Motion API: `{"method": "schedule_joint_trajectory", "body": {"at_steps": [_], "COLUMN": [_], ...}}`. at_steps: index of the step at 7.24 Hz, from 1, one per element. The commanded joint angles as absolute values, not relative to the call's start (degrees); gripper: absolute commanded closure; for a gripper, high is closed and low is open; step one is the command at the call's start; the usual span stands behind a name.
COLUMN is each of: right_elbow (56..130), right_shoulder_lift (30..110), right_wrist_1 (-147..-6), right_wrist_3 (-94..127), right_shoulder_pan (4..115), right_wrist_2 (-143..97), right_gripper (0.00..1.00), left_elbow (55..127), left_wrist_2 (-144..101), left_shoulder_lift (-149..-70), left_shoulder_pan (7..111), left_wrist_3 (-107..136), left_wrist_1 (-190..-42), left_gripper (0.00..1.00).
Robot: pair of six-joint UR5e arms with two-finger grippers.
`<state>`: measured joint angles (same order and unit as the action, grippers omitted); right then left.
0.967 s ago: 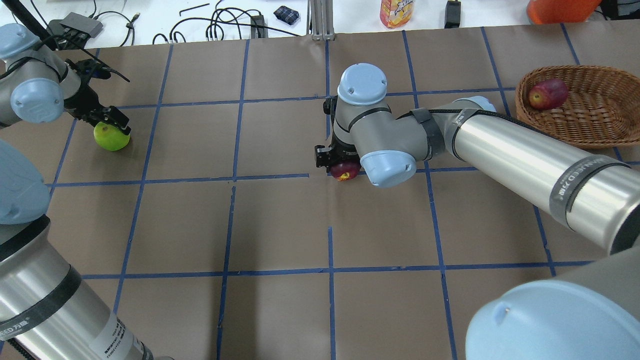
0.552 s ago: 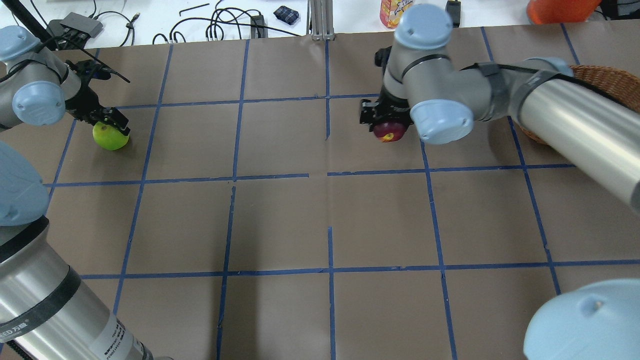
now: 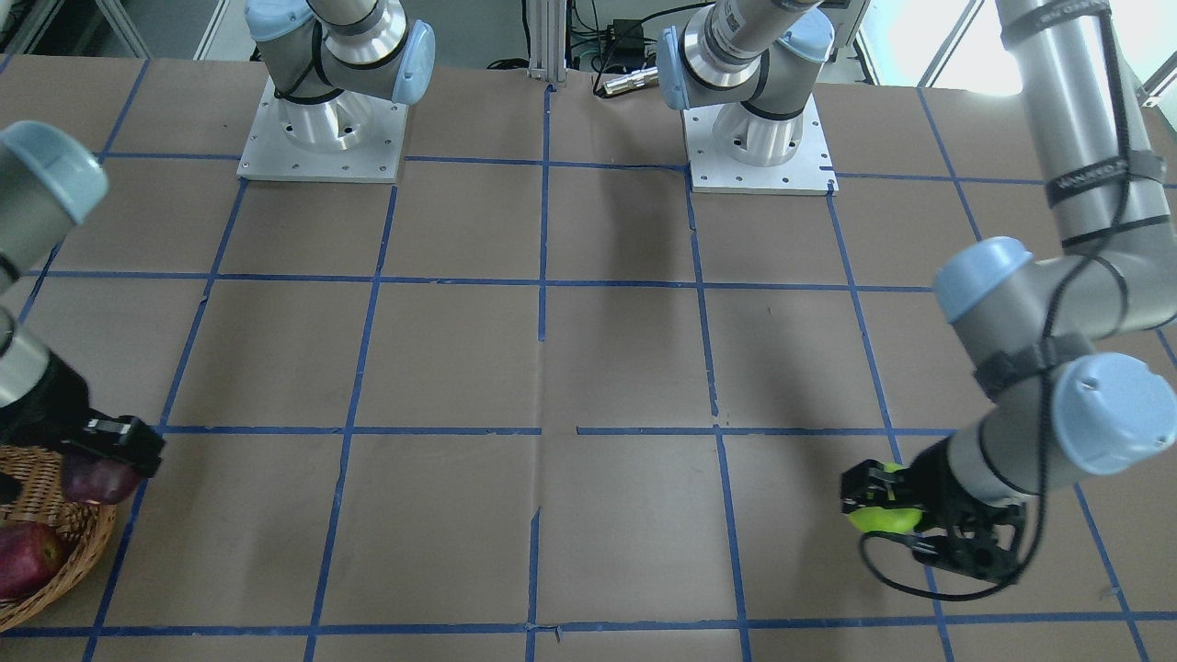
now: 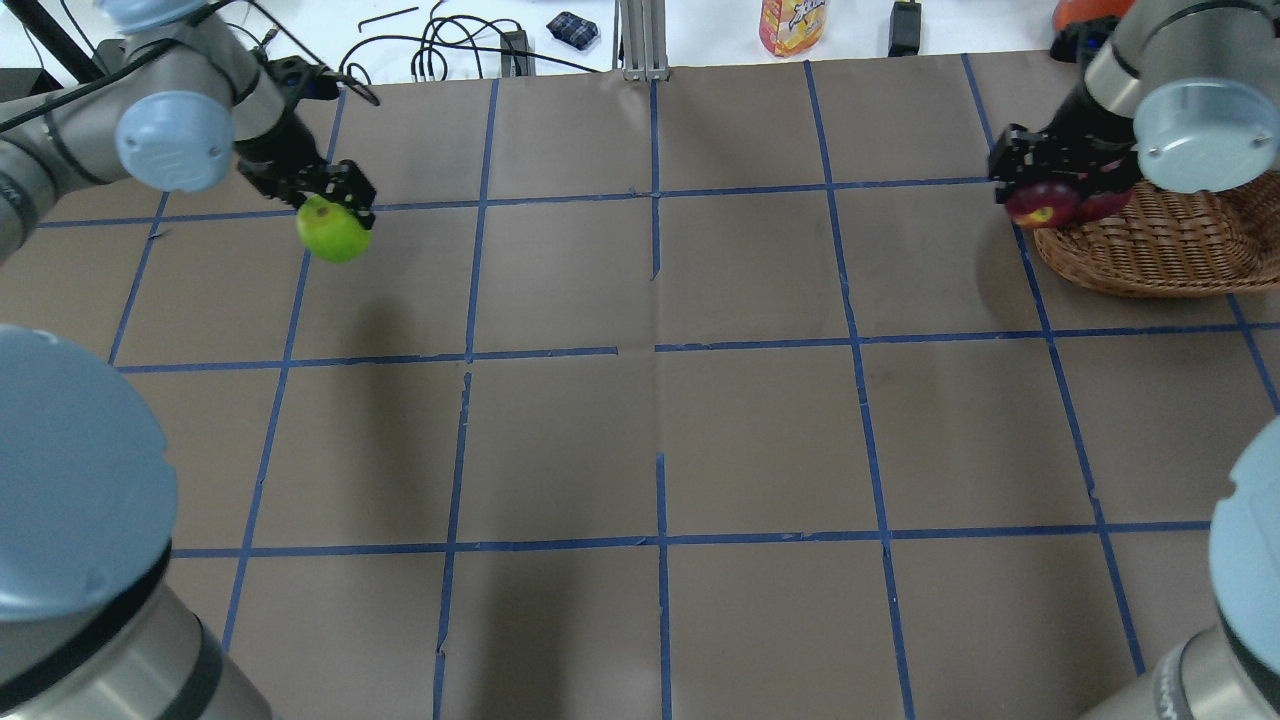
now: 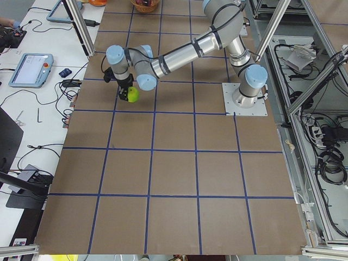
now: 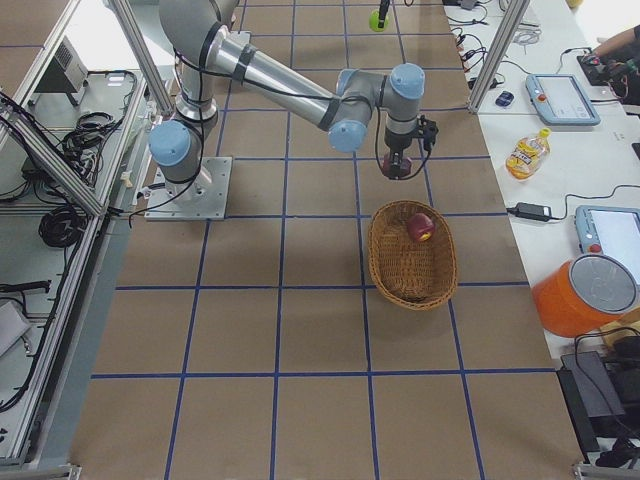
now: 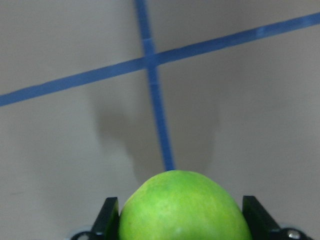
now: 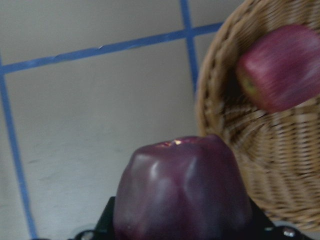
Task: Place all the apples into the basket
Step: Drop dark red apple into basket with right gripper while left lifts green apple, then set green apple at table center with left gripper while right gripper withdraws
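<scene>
My left gripper [image 4: 328, 198] is shut on the lime green apple [image 4: 335, 236] and holds it above the table at the far left; it also shows in the left wrist view [image 7: 185, 207] and the front view [image 3: 883, 511]. My right gripper [image 4: 1040, 178] is shut on the dark maroon apple [image 4: 1040, 204], held just outside the left rim of the wicker basket [image 4: 1140, 280]. The right wrist view shows this apple [image 8: 182, 195] next to the basket's rim [image 8: 215, 115]. The red apple with a yellow patch [image 8: 280, 67] lies inside the basket [image 6: 410, 280].
Brown paper with blue tape lines covers the table. Beyond its far edge lie cables [image 4: 450, 50], a juice bottle [image 4: 793, 22] and an orange container [image 6: 590, 295]. The two arm bases [image 3: 322, 138] stand on the robot's side.
My right arm carried the maroon apple from the table's middle rightward to the basket's rim. My left gripper lifted the green apple off the table and moved it right and farther away.
</scene>
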<state>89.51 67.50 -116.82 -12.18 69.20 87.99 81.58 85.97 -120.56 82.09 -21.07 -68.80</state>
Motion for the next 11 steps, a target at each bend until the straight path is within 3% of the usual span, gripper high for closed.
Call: {"method": "schedule_joint_trajectory", "body": {"at_steps": [1,3,4,5,6,7,10,11], "right_elbow": [78.2,69.38,68.82,68.21,68.2,68.38,68.2,68.64], "right_shoulder_lift": [57.54,49.86,48.36,48.17,48.08,48.34,50.52,54.1], "right_wrist_1": [-116.97,-116.72,-116.98,-116.9,-116.11,-115.93,-114.01,-107.82], "right_wrist_3": [-35.21,-43.05,-44.37,-43.95,-43.86,-44.29,-44.03,-43.77], "right_shoulder_pan": [59.53,53.37,52.04,51.51,51.5,51.5,52.2,54.9], "right_wrist_2": [87.81,83.19,81.84,81.74,81.48,78.95,78.66,78.58], "right_gripper": [0.71,0.71,0.66,0.31,0.0,0.0,0.0,0.0], "left_elbow": [81.92,84.63,85.86,87.17,88.58,88.85,86.07,84.39], "left_wrist_2": [85.52,84.91,80.81,80.16,80.24,79.46,79.8,80.07], "left_shoulder_lift": [-120.75,-123.21,-124.09,-124.54,-124.63,-124.45,-122.45,-120.69], "left_shoulder_pan": [99.07,106.4,108.18,110.02,110.65,110.65,107.95,103.14], "left_wrist_3": [1.23,11.45,11.51,11.6,12.73,14.31,11.79,8.99], "left_wrist_1": [-65.68,-55.41,-54.85,-55.02,-54.58,-53.8,-55.36,-63.81], "left_gripper": [0.95,0.95,0.94,0.86,0.17,0.0,0.0,0.0]}}
